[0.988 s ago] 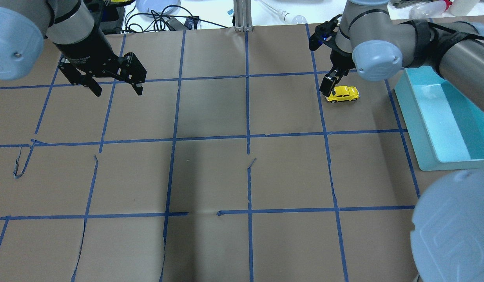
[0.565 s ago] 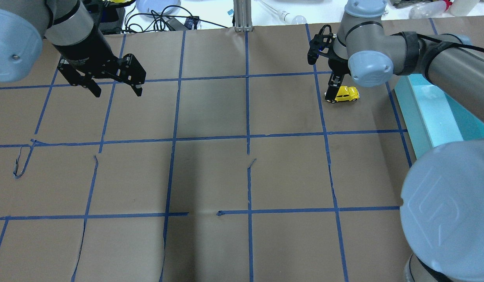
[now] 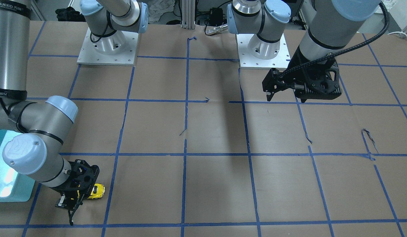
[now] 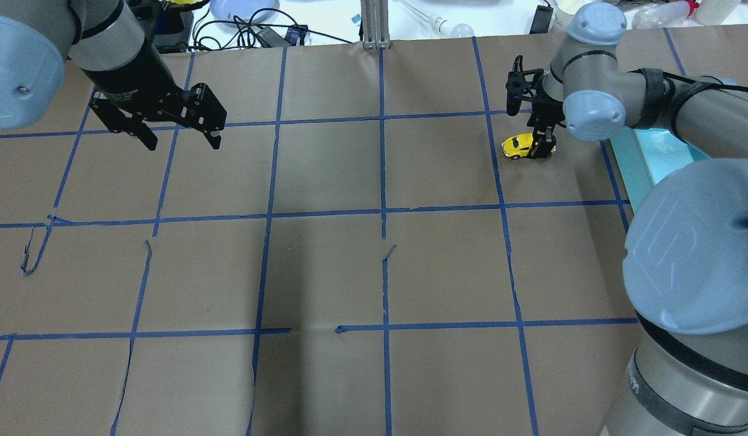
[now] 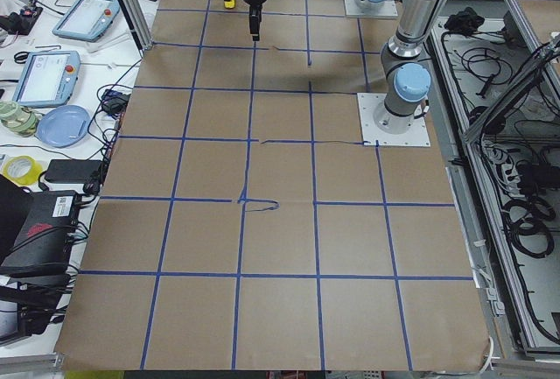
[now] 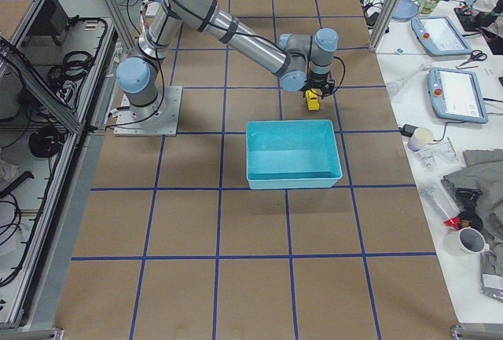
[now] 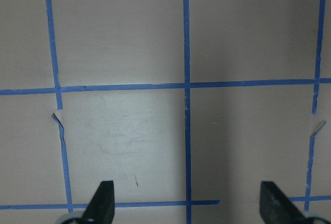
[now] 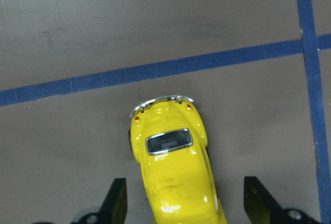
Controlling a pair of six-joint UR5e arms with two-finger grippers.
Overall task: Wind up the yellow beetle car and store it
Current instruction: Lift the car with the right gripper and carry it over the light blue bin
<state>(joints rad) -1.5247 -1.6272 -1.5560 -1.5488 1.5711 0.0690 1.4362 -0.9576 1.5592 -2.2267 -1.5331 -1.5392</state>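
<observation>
Right arm point(image 4: 592, 109) is the near one by far. My right jaws hang straight over the yellow beetle car point(image 8: 173, 177); the left jaws are well apart, across the worktop point(image 4: 325, 272).

The car sits on its wheels on the worktop, just inside a blue tape line point(image 8: 207, 63), near the teal bin point(image 6: 295, 183) on my right side.

Key relation: in the right wrist view the car's long axis runs up the frame, chrome bumper point(image 8: 161, 100) pointing away from me. The closing line crosses it square. One fingertip point(image 8: 116, 198) is on each flank, so the body lies between them. The car is a touch nearer one side than the other.

Right jaws: spread wide, gap showing on both sides of the car, touching nothing, holding nothing. They are low above the worktop.

Left jaws: also spread wide, empty, only bare paper and tape below them in the left wrist view.

Judgement: the step is the grasp across the car's width. It needs a slight centring, a drop, then closing.
</observation>
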